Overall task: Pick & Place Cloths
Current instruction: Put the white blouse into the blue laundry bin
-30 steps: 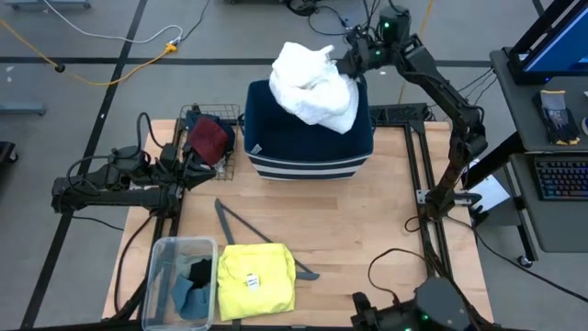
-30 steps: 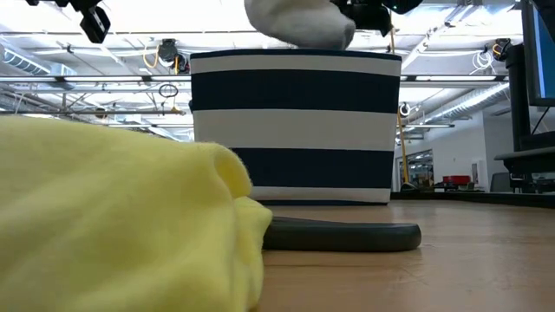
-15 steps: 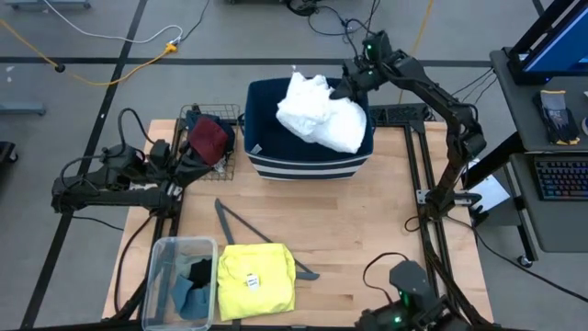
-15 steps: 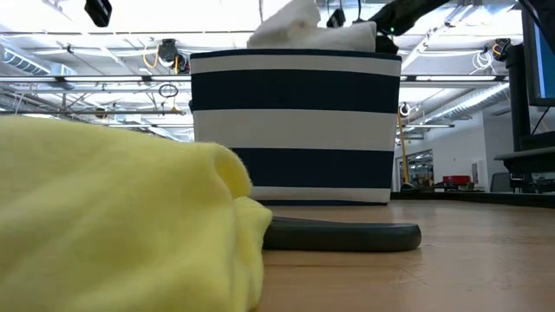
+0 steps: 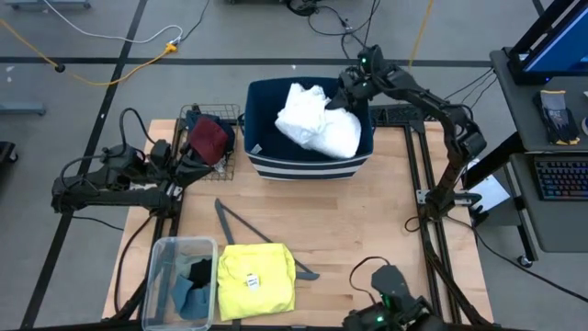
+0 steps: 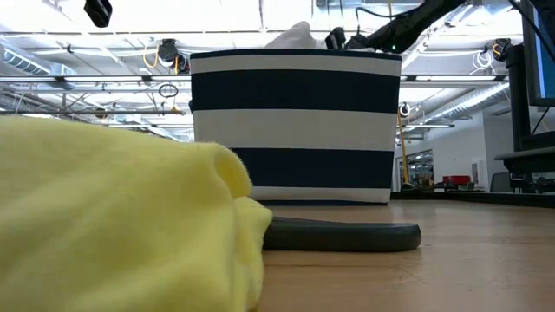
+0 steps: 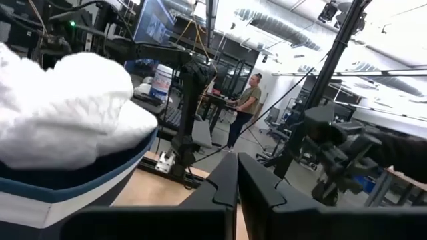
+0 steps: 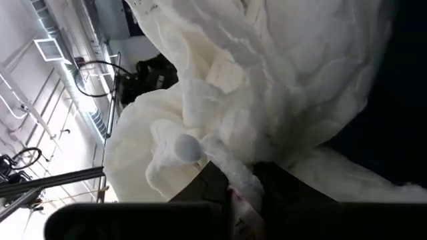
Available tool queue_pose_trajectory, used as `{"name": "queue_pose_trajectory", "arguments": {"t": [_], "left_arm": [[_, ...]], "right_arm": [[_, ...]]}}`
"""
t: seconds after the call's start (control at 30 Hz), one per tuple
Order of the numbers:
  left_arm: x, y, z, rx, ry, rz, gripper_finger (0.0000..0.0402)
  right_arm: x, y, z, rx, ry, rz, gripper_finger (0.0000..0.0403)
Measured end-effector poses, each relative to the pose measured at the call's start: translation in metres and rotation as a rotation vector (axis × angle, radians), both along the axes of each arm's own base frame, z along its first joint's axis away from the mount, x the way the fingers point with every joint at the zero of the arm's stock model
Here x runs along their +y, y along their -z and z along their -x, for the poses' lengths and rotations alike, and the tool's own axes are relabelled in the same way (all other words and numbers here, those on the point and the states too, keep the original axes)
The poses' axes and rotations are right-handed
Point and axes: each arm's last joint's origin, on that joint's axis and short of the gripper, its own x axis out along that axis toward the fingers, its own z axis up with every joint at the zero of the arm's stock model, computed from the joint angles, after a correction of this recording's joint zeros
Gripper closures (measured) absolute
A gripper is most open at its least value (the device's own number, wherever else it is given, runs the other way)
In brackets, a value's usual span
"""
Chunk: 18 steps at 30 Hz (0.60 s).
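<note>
While clamped in the right gripper (image 5: 349, 92) jaws, white shirt (image 5: 317, 119) piled inside navy-and-white striped basket (image 5: 308, 161) at counter's (image 5: 367, 221) far edge, heaped just above the rim. Right arm stretched over the basket's far right corner. Left gripper (image 5: 188, 165) raised beside wire rack (image 5: 197, 117) with maroon piece (image 5: 209, 140), jaws pressed together. Yellow T-shirt (image 5: 255, 280) flat near front, beside clear bin (image 5: 165, 257) and grey hanger (image 5: 241, 221).
</note>
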Motion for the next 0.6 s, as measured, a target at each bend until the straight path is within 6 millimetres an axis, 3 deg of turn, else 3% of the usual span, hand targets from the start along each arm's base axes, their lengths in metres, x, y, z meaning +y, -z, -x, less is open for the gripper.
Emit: {"name": "queue_pose_trajectory", "arguments": {"t": [0.17,0.4,0.6], "left_arm": [[0.0,-0.001,-0.003,-0.008,0.0,0.0,0.0387],[0.001,0.001,-0.01,0.025,-0.001,0.002,0.0396],[0.002,0.004,-0.018,0.062,0.002,0.024,0.0386]], "right_arm": [[0.005,0.021,-0.008,0.0,-0.006,0.007,0.0378],[0.008,0.018,-0.026,-0.071,0.027,0.141,0.0378],[0.008,0.038,-0.043,-0.037,0.03,0.143,0.0378]]}}
